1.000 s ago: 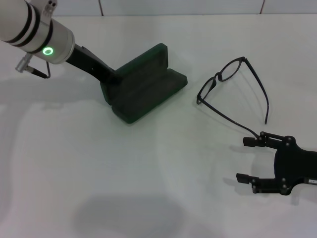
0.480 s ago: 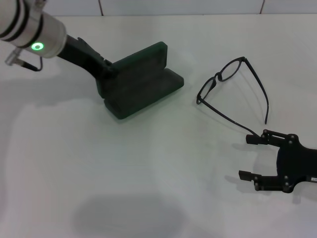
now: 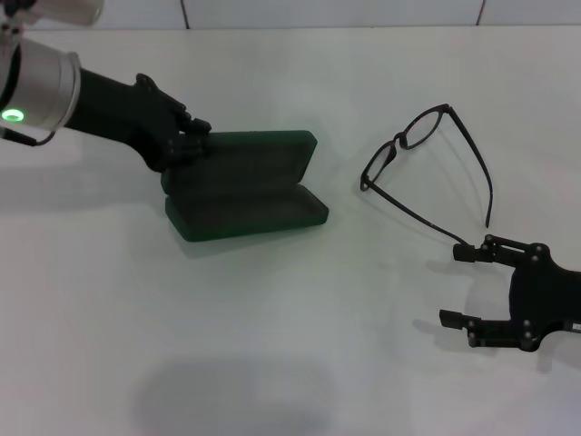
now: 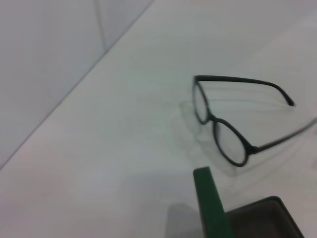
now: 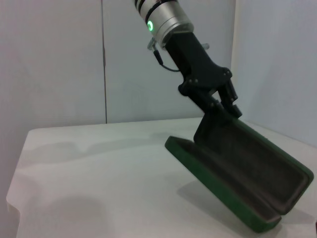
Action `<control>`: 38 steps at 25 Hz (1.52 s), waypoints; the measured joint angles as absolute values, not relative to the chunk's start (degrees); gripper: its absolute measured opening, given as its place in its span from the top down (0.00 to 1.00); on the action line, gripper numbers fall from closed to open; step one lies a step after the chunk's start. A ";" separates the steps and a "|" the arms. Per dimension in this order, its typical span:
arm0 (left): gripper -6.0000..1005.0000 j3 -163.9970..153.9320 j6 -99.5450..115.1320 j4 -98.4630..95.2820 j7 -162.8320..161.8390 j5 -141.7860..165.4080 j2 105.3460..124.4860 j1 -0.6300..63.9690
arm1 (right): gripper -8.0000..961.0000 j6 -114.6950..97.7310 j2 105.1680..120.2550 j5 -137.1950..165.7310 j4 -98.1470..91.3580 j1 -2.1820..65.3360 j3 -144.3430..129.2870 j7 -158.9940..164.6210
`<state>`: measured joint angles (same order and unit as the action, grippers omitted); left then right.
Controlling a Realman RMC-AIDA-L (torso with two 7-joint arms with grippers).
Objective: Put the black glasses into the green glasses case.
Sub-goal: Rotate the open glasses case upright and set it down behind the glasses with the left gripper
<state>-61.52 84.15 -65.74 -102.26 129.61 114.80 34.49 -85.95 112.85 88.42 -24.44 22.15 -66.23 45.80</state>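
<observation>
Left claw (image 3: 186,136) grips the open green glasses case (image 3: 245,186) by its lid; right claw (image 3: 465,286), spread open, hovers near the black glasses (image 3: 422,163), likely next to grasp a temple.

The head view looks forward and down over the whole white surface (image 3: 272,318). The left wrist view sits low and close, facing the black glasses (image 4: 223,129). The right wrist view faces across toward the green glasses case (image 5: 237,178), which all three views share.

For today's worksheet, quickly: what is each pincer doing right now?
Left pincer: closed on the green glasses case lid.
Right pincer: open, empty, near the black glasses.
</observation>
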 joint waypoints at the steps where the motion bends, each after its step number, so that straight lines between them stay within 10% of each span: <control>1: 0.79 -61.52 84.06 -65.74 -100.75 129.41 114.98 33.96 | 0.15 -85.96 112.85 88.42 -24.44 22.15 -66.23 45.79; 8: 0.80 -56.36 83.59 -65.34 -92.02 129.15 118.20 32.07 | 0.15 -85.96 112.85 88.42 -24.44 22.19 -66.26 45.84; 38: 0.69 -56.40 80.71 -63.35 -88.76 128.95 119.71 30.13 | 0.15 -85.52 112.85 88.42 -24.52 22.59 -66.27 46.04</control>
